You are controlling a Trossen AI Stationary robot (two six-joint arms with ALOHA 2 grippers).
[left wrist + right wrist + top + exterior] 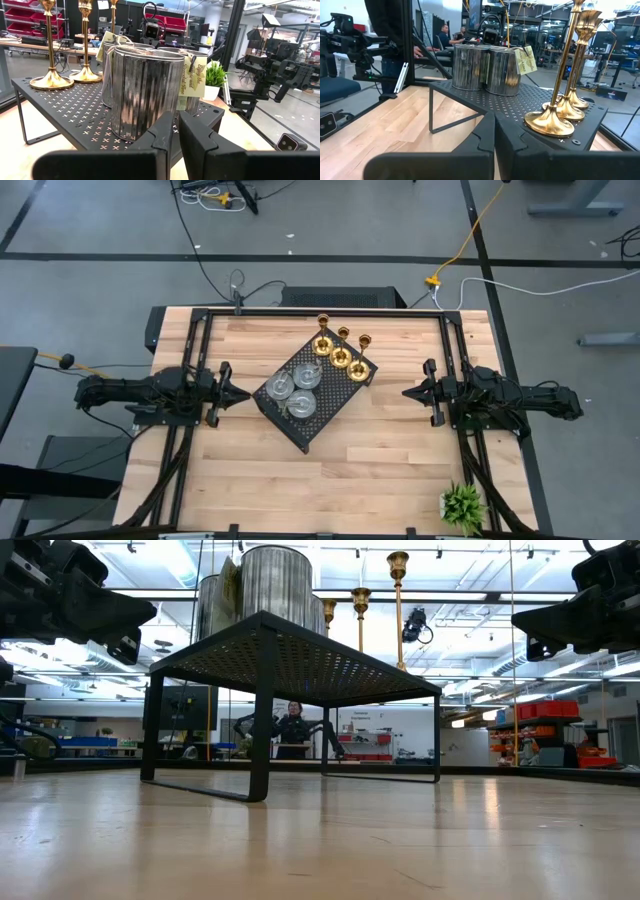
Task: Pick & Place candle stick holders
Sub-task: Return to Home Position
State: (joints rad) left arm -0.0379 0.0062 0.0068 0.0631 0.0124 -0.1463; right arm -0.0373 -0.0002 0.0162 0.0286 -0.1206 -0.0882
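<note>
Gold holders (341, 352) stand along one short edge of the black shelf (312, 428), silver holders (292, 390) at its middle; left gripper (240, 393) and right gripper (406, 392) flank it, both closed, holding nothing

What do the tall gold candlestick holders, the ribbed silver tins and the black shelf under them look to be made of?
The tall gold candlestick holders: likely polished brass or brass-plated metal; mirror glints on the bases. The ribbed silver tins: thin fluted sheet metal, probably tin, with streaky reflections. The black shelf: matt-coated metal, punched with small crosses.
</note>
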